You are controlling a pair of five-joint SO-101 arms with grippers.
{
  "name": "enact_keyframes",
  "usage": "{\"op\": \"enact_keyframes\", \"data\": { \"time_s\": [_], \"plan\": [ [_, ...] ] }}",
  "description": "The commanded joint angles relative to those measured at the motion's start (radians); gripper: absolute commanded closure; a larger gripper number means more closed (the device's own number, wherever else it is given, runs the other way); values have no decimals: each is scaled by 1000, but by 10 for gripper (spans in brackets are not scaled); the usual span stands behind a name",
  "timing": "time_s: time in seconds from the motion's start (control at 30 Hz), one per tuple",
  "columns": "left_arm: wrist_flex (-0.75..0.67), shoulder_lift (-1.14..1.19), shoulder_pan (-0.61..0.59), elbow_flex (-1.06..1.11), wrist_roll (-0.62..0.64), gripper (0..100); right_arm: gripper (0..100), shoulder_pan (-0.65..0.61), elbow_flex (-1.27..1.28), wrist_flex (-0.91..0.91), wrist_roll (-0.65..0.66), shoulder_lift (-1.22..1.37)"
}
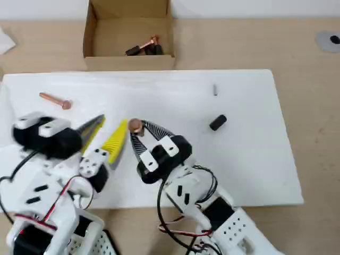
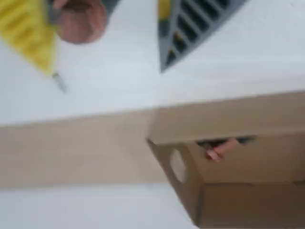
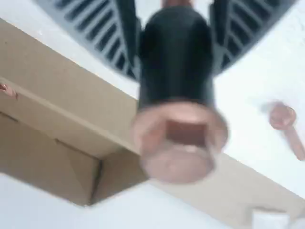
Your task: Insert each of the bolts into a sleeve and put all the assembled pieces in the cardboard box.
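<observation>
My right gripper (image 1: pixel 139 132) is shut on an assembled piece, a black sleeve (image 3: pixel 175 57) with a copper bolt head (image 3: pixel 178 140) sticking out of its end. It holds the piece just above the white board, near the middle. Just to its left, my left gripper (image 1: pixel 105 133) stands open, yellow finger (image 2: pixel 24 28) and grey finger (image 2: pixel 190 28) apart, with nothing between them. A loose copper bolt (image 1: pixel 54 99) lies at the board's left. A loose black sleeve (image 1: pixel 218 122) lies to the right. The cardboard box (image 1: pixel 128 62) behind the board holds assembled pieces (image 1: pixel 144 48).
The white board (image 1: pixel 249 164) covers most of the tan table. A small grey pin (image 1: pixel 214 90) lies on the board near its far edge. A round grey object (image 1: pixel 329 40) sits at the far right of the table.
</observation>
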Motion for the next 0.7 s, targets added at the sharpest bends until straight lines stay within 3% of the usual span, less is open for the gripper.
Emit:
{"op": "enact_keyframes", "data": {
  "time_s": [0.0,0.13,0.3,0.4,0.67],
  "plan": [
    [2,12,-52,-44,-21,1000,989,102,-81,-3,-52,-2],
    [2,10,-183,-18,-21,998,989,234,-255,9,-57,77],
    [40,81,-393,98,-51,997,989,341,-596,86,-184,487],
    [80,191,-450,117,-130,998,989,364,-840,133,-227,733],
    [-26,400,-512,101,-129,998,989,364,-1372,175,-227,1227]
  ]
}}
